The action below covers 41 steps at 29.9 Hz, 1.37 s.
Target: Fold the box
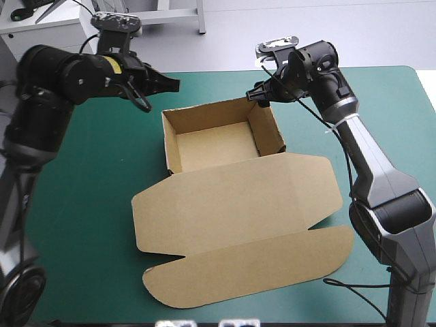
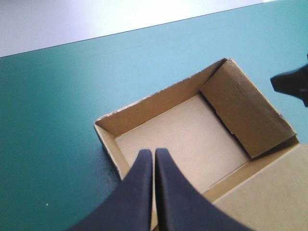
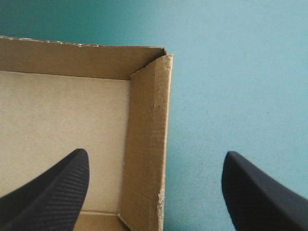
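Here the spread right pincer [image 3: 156, 153] hangs over the box [image 1: 211, 146] wall; left pincer [image 2: 154, 151] pressed together.

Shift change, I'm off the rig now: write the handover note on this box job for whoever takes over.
Left tool: shut, empty, over the tray's left side.
Right tool: open, straddling the tray's right wall near its far corner, not gripping it.
Box: mid-table on the teal-green cover.
Done: all four walls are raised and tucked, so it stands as an open tray.
Left: the lid lies flat toward the near edge, with its front flap unfolded.
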{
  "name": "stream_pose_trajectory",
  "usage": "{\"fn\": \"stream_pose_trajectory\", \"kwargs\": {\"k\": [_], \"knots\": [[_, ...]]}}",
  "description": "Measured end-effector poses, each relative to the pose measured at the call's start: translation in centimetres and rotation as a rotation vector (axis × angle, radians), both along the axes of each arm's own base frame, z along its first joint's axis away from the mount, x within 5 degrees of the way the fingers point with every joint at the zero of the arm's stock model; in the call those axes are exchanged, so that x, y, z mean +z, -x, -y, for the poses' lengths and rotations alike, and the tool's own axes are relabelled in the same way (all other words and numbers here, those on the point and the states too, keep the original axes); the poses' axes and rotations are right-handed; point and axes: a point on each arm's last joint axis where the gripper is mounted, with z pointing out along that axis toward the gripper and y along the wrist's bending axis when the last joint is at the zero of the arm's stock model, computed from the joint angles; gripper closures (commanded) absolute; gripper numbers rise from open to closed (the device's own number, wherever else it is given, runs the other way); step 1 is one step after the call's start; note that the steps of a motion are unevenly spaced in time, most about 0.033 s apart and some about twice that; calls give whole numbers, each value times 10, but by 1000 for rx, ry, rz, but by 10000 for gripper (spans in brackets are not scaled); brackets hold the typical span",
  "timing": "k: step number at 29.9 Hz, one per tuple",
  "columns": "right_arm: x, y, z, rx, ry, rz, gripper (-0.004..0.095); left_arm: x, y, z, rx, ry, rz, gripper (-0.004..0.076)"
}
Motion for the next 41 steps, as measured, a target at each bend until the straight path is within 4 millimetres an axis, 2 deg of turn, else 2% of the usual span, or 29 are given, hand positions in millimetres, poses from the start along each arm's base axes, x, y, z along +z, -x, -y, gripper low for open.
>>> {"fn": "stream_pose_trajectory", "kwargs": {"k": [5,10,12,17,22,26,34,37,39,41], "knots": [[6,9,3,14,2,3,203,9,52,-24,-30,-30,40,731],[-12,9,4,25,42,-54,203,9,114,-47,-123,-26,81,731],[-25,7,3,28,61,-93,203,2,138,-51,-188,-6,79,731],[-60,0,0,43,109,-184,206,-31,177,-60,-274,18,24,731],[-90,-11,-5,47,135,-250,206,-69,202,-73,-266,4,-5,731],[-108,-17,-8,52,144,-287,207,-100,214,-81,-243,2,25,731],[-112,-18,-9,67,152,-293,214,-152,232,-91,-227,13,45,731],[-114,-18,-9,80,162,-297,304,-168,235,-92,-224,13,38,731],[-117,-18,-9,80,165,-305,402,-176,235,-92,-221,13,36,731],[-121,-19,-10,81,164,-313,551,-181,234,-92,-220,13,30,731]]}}
